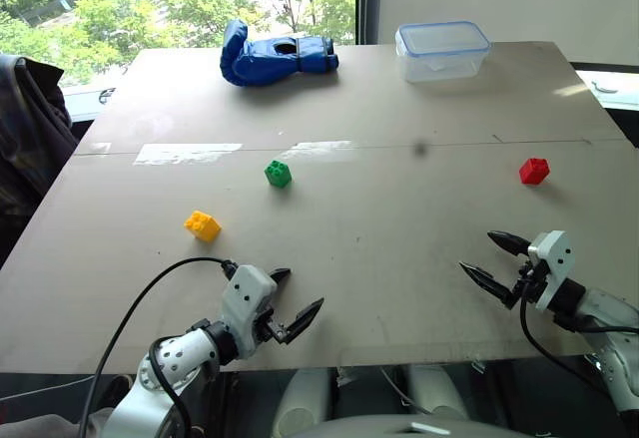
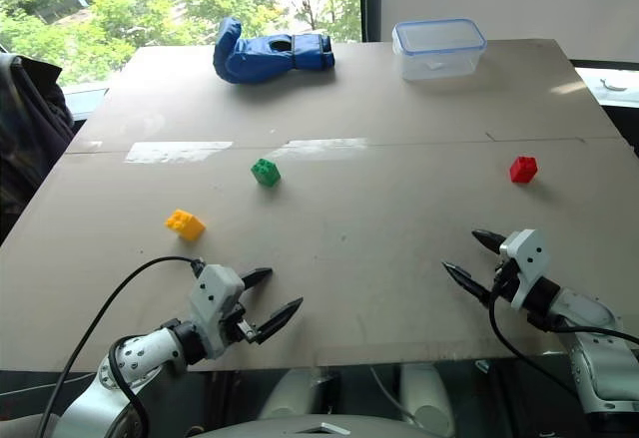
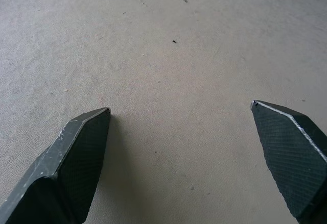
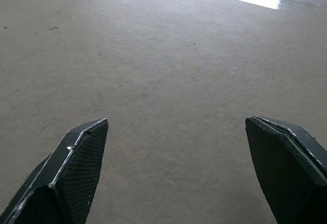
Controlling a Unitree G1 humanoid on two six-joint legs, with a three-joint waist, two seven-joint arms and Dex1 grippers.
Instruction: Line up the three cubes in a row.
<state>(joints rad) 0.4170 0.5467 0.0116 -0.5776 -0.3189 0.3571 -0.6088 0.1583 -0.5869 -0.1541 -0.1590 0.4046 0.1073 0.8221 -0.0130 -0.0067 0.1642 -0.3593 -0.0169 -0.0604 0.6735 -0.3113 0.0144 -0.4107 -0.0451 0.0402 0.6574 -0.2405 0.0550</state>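
no readable text, labels or numbers anywhere

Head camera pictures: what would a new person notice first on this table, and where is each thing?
Three small studded cubes lie scattered far apart: the yellow cube near the left, the green cube in the middle, the red cube at the right. At the far edge lie a blue glove and a clear lidded box. Both grippers, left and right, hover open and empty at the near edge.

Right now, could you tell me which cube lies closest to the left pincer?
The yellow-orange cube, just ahead of the left pincer; the green cube and red cube sit farther off.
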